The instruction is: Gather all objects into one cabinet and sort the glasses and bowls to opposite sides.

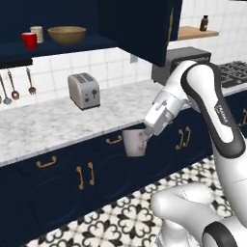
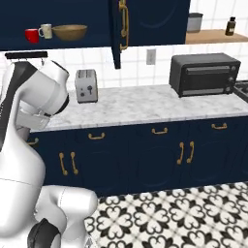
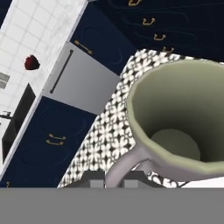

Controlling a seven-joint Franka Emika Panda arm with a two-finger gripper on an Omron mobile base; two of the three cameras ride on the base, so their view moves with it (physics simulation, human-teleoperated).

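Grey cup [image 1: 134, 143] hangs from the gripper [image 1: 146, 135], fingers pinched together on its rim or handle side, held out in front of the counter edge [image 1: 58, 140], low against the drawer fronts; in the hand view the cup's hollow fills the space just ahead of the fingertips. Well above the hand and off to its left, the open cabinet shelf [image 1: 53, 48] carries the red cup [image 1: 29, 40], cream cup [image 1: 37, 34] and wooden bowl [image 1: 66, 34]. Judged step: carrying the last cup to the shelf. Next move calls for a long lift up and across, clearing the toaster [image 1: 84, 90], then setting down beside the cups, away from the bowl
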